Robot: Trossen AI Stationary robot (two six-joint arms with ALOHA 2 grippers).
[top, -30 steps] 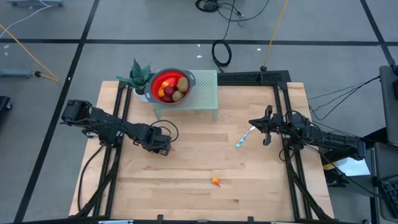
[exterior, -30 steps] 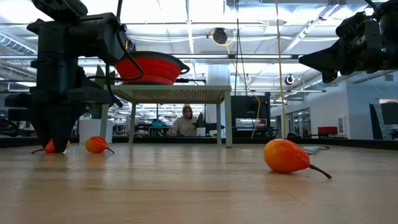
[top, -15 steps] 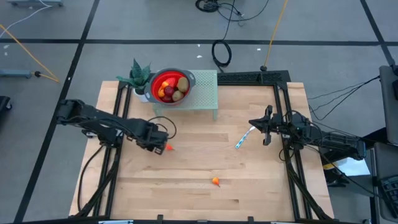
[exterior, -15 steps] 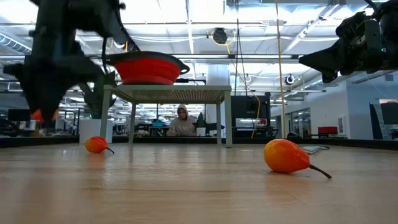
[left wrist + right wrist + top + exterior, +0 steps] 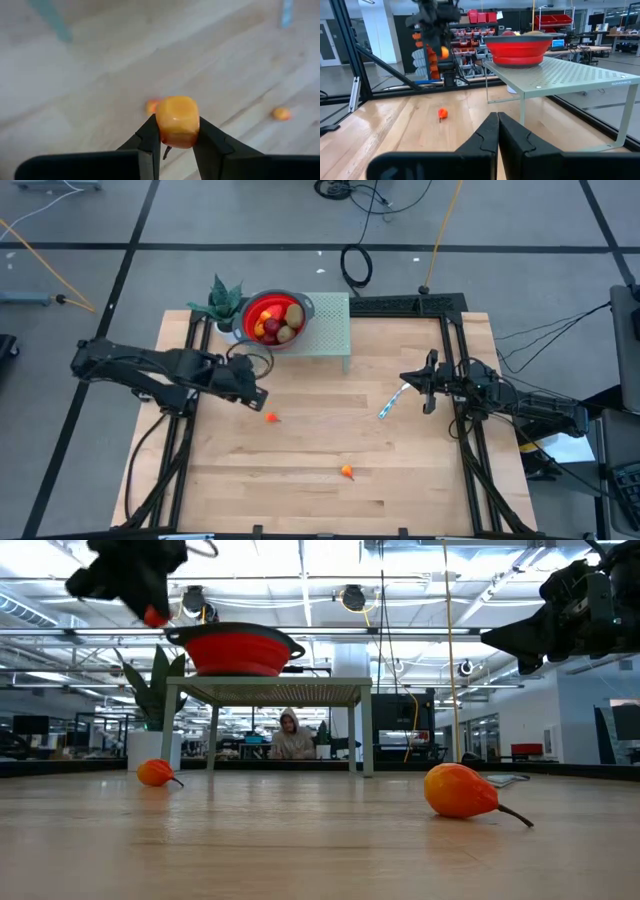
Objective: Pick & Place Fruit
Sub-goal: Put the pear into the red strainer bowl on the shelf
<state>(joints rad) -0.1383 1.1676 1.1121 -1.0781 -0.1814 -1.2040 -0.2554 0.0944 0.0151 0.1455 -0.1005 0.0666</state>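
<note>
- Left claw (image 5: 176, 142) is clamped on a small orange fruit (image 5: 177, 121), held up off the tabletop (image 5: 330, 430); in the low view the held piece sits about level with the bowl rim.
- Grip risk: only the lower part of the fruit is pinched between the fingertips (image 5: 150, 137), and the piece looks rounded and glossy. A fast swing or a knock could squeeze it out, and it would roll on the bare wood.
- Collision risk: the red bowl (image 5: 273, 318) stands on a small raised green stand (image 5: 330, 330) just ahead of the left claw, with a potted plant (image 5: 225, 302) beside the bowl. If the claw is carried in too low, the bowl rim or stand edge could be struck and the bowl shifted.
- Bowl already holds several fruits; a drop from too high could bounce a piece back out.
- Two more orange fruits lie loose below and behind the left claw: one just below it (image 5: 271, 418), one (image 5: 346, 472) farther toward the near edge. Neither lies on the path to the bowl.
- Right claw (image 5: 431, 383) is closed and empty, parked well apart at the right side; a blue-and-white stick (image 5: 392, 402) lies just beside it.
- Open room: the middle of the tabletop is bare; the frame rails along both sides are the tight spots for the arms.
</note>
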